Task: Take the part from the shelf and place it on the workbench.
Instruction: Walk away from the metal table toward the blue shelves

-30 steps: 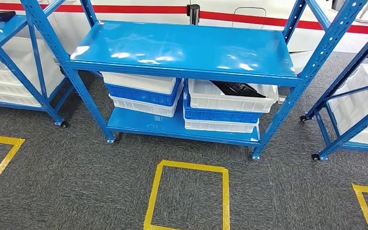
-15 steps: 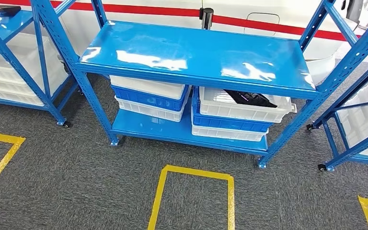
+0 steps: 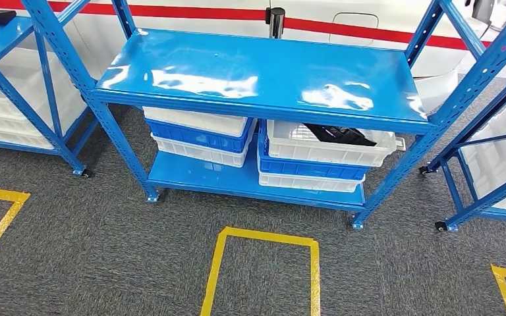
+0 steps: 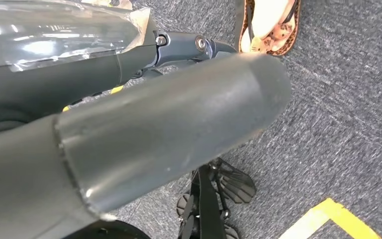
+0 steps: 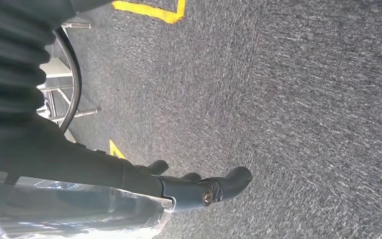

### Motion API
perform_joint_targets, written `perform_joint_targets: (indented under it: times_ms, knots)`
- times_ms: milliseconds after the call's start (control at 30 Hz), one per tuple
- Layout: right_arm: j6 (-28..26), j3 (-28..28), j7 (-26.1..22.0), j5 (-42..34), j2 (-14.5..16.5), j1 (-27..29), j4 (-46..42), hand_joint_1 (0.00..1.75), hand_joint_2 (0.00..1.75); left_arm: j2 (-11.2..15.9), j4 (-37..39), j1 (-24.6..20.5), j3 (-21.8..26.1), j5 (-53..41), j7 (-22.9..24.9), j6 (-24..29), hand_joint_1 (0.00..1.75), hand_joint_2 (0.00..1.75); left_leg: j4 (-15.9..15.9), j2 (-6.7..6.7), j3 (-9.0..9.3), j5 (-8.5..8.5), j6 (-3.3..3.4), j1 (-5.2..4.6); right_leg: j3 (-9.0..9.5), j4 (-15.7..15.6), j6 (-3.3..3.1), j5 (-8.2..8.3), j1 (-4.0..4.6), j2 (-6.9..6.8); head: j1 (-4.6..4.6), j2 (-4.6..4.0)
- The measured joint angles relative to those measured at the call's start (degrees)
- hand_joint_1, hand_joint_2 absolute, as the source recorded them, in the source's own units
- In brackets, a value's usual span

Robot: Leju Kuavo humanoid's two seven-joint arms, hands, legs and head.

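- Since half a second ago your whole head view has slid a little: the blue steel shelf rack (image 3: pixel 257 76) sits slightly further left and the yellow tape square on the floor (image 3: pixel 263 270) with it. That is the camera moving, not the things.
- You can see the black part (image 3: pixel 339 135) lying in the top white plastic crate (image 3: pixel 329 146) on the right side of the rack's lower level, under the glossy upper shelf board. Nothing in the crates has changed place relative to the rack.
- That white crate tops a stack over a blue plastic crate (image 3: pixel 309 168); a second stack of white and blue crates (image 3: pixel 197 135) stands just beside it on the left.
- Your left hand (image 4: pixel 179 47) hangs over grey carpet; its thick grey thumb (image 4: pixel 169 134) covers much of the wrist view, the dark fingers lie stretched out, and nothing is in them.
- Your right hand (image 5: pixel 199 189) also hangs over carpet, dark fingers apart and lightly curved, holding nothing.
- Much of the part is hidden by the upper board's front edge, so its shape is hard to make out.
- A person's foot in a patterned sandal (image 4: pixel 268 25) stands near your left hand, cut off by the picture edge.
- Neighbouring blue racks (image 3: pixel 487 131) stand close on both sides, cut off at the edges; open carpet lies between you and the middle rack.
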Motion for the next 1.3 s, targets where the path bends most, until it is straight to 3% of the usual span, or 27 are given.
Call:
perform_joint_targets:
  times_ms: [100, 367, 500, 633, 867, 1000, 1133, 1300]
  knots:
    - [0.1, 0.0, -0.2, 0.1, 0.0, 0.0, 0.0, 0.0, 1.75, 0.0, 0.0, 0.0, 0.0, 0.0, 0.0, 0.0, 0.0, 0.0, 0.0, 0.0, 0.02, 0.0, -0.15, 0.03, 0.02, 0.0, -0.01, 0.0, 0.08, 0.0, 0.01, 0.0]
    - [0.7, 0.0, -0.3, 0.2, 0.0, 0.0, 0.0, 0.0, 1.75, 0.0, 0.0, 0.0, 0.0, 0.0, 0.0, 0.2, 0.0, 0.0, 0.0, 0.0, 0.07, 0.01, -0.16, 0.01, 0.09, 0.0, -0.01, 0.0, 0.08, 0.0, 0.02, 0.0]
    - [0.9, 0.0, -0.3, -0.1, 0.0, 0.0, 0.0, 0.0, 0.0, 0.0, 0.0, 0.0, 0.0, 0.0, 0.2, 0.2, 0.0, 0.0, 0.0, 0.01, 0.06, 0.01, -0.16, 0.0, 0.09, 0.0, -0.01, 0.0, 0.08, 0.0, 0.02, 0.0]
    - [1.7, -1.1, -2.0, -2.9, 0.0, 0.0, 0.0, 0.0, 0.0, 0.0, 0.0, 0.0, 0.0, -0.2, 1.4, -0.1, 0.0, 1.75, 0.0, 0.01, 0.06, 0.0, -0.17, 0.0, 0.08, 0.0, -0.01, -0.01, 0.08, 0.0, 0.02, 0.0]
    - [5.8, -6.4, -8.0, -9.2, 0.0, 0.0, 0.0, 0.0, 0.0, 0.0, 0.0, 0.0, 0.0, -0.6, 4.4, -0.1, 0.0, 1.75, 0.0, 0.01, 0.06, 0.0, -0.17, 0.0, 0.08, 0.0, -0.01, -0.01, 0.08, 0.0, 0.01, 0.0]
    - [6.3, -8.6, -11.2, -11.4, 0.1, 0.0, 0.0, 0.0, 1.75, 0.0, 0.0, 0.0, -0.3, -2.0, 5.6, 0.1, 0.0, 1.75, 0.0, 0.01, 0.07, 0.0, -0.17, 0.0, 0.08, 0.0, -0.01, -0.01, 0.08, 0.0, 0.01, 0.0]
    - [5.2, -10.1, -14.3, -12.3, 0.0, 0.2, -0.2, 0.0, 1.75, 0.1, -0.1, 0.3, -3.4, -2.6, 6.2, 0.8, 0.0, 1.75, 0.0, 0.01, 0.06, 0.0, -0.17, 0.01, 0.08, 0.0, -0.01, -0.01, 0.08, 0.0, 0.02, 0.0]
    - [6.9, -10.2, -14.7, -13.2, -0.3, 1.0, -1.1, 0.0, 1.75, 1.0, -0.7, 1.5, -11.3, 2.0, 7.0, -0.2, 0.0, 1.75, 0.0, 0.01, 0.05, 0.0, -0.17, 0.01, 0.08, 0.0, -0.01, -0.01, 0.08, 0.0, 0.01, 0.0]
